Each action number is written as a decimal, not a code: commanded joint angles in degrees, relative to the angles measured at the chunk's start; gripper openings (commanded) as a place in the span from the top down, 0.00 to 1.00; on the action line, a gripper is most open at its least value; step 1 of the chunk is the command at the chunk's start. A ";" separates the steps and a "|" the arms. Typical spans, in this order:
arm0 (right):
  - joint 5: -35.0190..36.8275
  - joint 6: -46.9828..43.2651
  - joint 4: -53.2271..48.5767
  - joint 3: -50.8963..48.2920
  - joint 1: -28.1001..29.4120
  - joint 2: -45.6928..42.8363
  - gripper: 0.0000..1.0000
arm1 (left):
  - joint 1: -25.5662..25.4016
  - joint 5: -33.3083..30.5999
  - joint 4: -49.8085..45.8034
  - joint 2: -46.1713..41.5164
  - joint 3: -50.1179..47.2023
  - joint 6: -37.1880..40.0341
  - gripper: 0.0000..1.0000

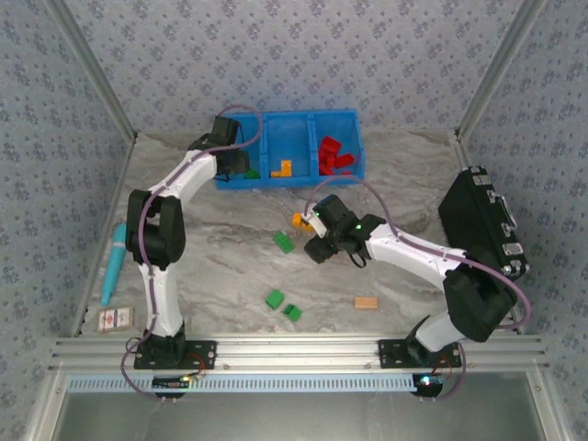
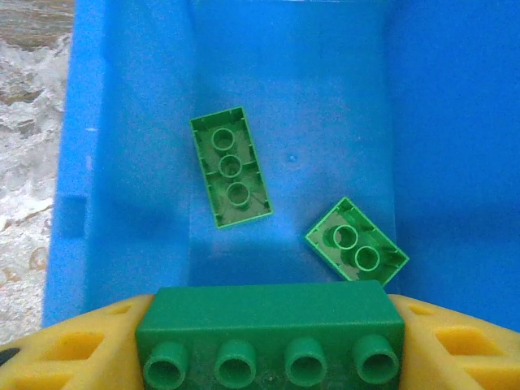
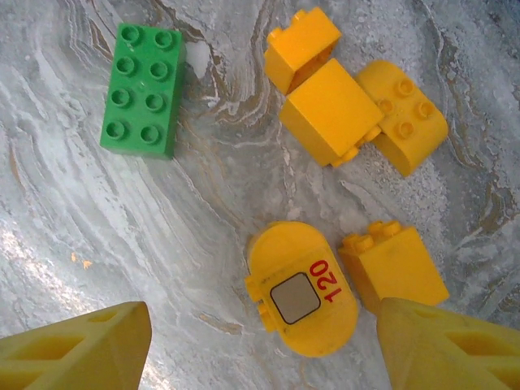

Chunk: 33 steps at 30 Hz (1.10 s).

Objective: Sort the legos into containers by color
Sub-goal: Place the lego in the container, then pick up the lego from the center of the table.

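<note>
Right gripper (image 3: 268,361), jaws wide, over yellow 120 brick (image 3: 301,292); block (image 3: 394,272) just beside may get pinched too. Left gripper (image 2: 272,353) holds green brick (image 2: 268,313).

legos (image 3: 145,89): moulded plastic, smooth, slightly glossy; bin (image 2: 122,162): blue plastic, smooth, satin sheen; tabletop (image 3: 97,227): grey-veined marble look, low sheen; block (image 1: 366,302): pale wood, matt; right pincer fingers (image 3: 81,345): yellow plastic, matt.

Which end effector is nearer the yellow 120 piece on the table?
Right. The right end effector hangs open above the 120 piece, a finger to each side. The left end effector is far off over the bin, gripping a green brick.
</note>
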 commanded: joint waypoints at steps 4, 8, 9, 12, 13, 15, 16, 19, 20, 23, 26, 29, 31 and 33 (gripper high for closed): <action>-1.54 1.83 0.47 -1.60 -2.36 1.40 0.24 | 0.23 0.72 0.30 2.30 4.44 1.04 0.45; -2.13 2.59 0.26 -0.98 -2.95 4.22 0.23 | 0.25 1.79 0.30 2.03 4.47 0.83 0.39; -2.25 2.80 0.26 -0.93 -2.95 4.88 0.23 | 0.22 1.89 0.26 1.74 4.44 0.89 0.38; -2.70 2.99 0.60 -0.84 -2.90 6.43 0.23 | 0.10 2.54 0.72 0.41 3.98 1.40 0.33; -2.77 2.99 0.68 -0.71 -2.96 6.81 0.23 | 0.03 2.81 1.05 -0.09 3.66 1.54 0.30; -2.72 3.08 0.96 -0.67 -3.09 7.85 0.23 | -0.18 3.39 2.00 -1.64 2.94 1.77 0.25; -2.68 3.09 1.04 -0.60 -3.19 8.22 0.23 | -0.35 3.51 2.16 -2.28 2.81 1.81 0.24; -2.28 2.99 1.20 -0.12 -3.22 9.47 0.23 | -0.71 3.63 2.20 -4.38 2.89 2.30 0.19; -2.34 2.99 1.28 0.00 -3.20 9.81 0.23 | -0.80 3.59 2.14 -5.06 2.99 2.38 0.18; -2.28 2.82 1.30 0.66 -3.20 11.09 0.23 | -0.85 3.54 1.74 -7.15 3.11 2.56 0.17; -1.79 2.61 1.22 1.03 -3.21 12.27 0.23 | -1.06 3.59 1.34 -10.34 2.28 2.99 0.16; -1.93 2.71 1.49 1.49 -3.34 13.12 0.24 | -1.33 3.06 0.97 -14.66 0.62 3.61 0.16; -1.31 2.99 0.89 2.40 -3.54 14.15 0.25 | -1.46 2.60 0.83 -17.98 -0.91 3.82 0.15; -1.05 2.93 0.63 3.14 -3.55 15.13 0.29 | -1.51 1.92 0.88 -21.67 -2.98 4.16 0.15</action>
